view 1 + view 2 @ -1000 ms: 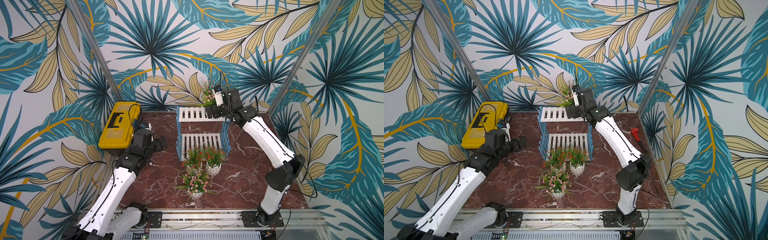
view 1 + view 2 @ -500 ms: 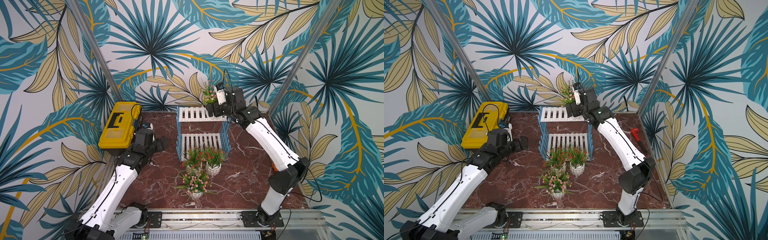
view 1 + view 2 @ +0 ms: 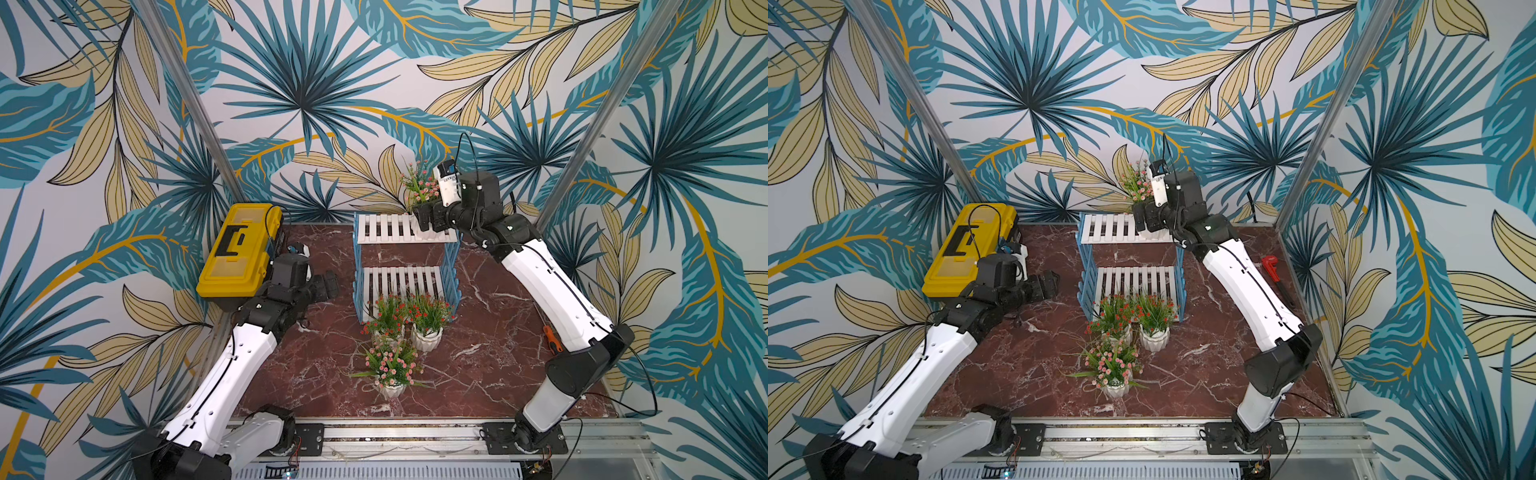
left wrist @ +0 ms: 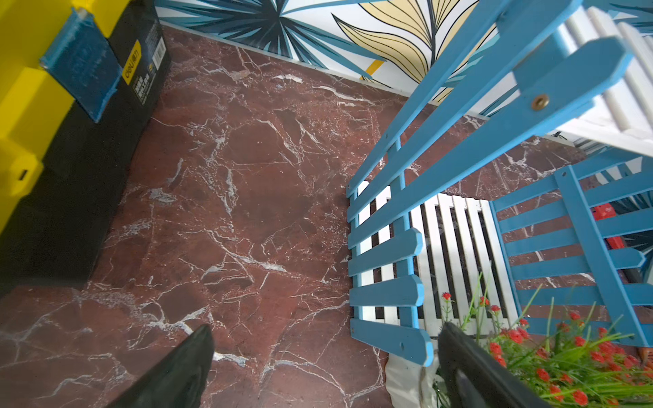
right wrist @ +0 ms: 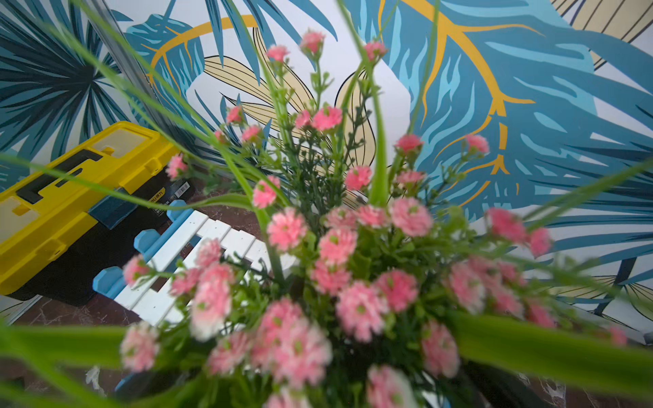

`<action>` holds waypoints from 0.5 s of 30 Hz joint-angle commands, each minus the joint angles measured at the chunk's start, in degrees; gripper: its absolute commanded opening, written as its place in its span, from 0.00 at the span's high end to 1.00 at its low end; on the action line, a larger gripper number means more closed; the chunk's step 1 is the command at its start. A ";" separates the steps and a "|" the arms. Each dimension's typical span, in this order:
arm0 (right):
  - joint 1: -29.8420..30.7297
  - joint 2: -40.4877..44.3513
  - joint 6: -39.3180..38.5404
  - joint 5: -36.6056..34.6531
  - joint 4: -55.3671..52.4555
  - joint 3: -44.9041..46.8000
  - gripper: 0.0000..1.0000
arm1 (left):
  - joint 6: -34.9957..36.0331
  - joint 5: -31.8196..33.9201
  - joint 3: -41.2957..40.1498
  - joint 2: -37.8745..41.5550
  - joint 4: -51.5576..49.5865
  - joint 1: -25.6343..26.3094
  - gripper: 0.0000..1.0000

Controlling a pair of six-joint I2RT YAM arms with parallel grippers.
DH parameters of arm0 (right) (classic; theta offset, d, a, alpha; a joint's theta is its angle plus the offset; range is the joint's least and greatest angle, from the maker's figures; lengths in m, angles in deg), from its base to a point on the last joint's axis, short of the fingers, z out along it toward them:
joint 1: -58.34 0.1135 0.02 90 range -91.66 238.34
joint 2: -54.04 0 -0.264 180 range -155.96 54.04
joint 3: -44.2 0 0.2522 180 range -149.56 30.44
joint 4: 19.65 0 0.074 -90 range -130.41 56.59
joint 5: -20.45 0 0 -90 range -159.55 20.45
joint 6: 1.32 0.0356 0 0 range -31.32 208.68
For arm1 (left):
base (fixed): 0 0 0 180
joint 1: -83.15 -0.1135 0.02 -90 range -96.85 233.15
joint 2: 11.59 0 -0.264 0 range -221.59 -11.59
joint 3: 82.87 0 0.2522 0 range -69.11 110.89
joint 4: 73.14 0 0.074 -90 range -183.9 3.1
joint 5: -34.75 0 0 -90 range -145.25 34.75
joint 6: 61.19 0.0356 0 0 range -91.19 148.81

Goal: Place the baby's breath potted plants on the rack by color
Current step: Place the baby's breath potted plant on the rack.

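Right gripper [image 3: 426, 217] clasps a pink-flowered, white-potted plant [image 3: 421, 188] at the rack [image 3: 384, 229]; left gripper [image 3: 329, 286] gapes empty

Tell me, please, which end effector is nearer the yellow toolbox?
Left. The left end effector hangs just beside the toolbox; the right end effector holds a pink plant at the rack's upper shelf.

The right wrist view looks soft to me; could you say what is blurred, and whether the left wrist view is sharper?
Right wrist view: the nearest pink flowers blur, the toolbox behind is sharper. Left wrist view: the rack and table are crisp; only the fingers of the left gripper are soft.
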 commanded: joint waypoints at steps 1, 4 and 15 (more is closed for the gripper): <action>-0.04 4.41 0.93 1.42 2.79 1.48 0.01 | -0.56 -1.47 1.77 -0.36 -1.00 0.11 0.01; 0.13 7.16 0.71 2.16 1.58 2.61 0.00 | -0.96 -1.67 1.99 -0.23 -0.98 0.15 0.01; 5.23 27.99 -1.65 0.18 5.63 29.72 0.00 | -1.43 -1.92 4.84 -1.33 -1.38 0.11 0.01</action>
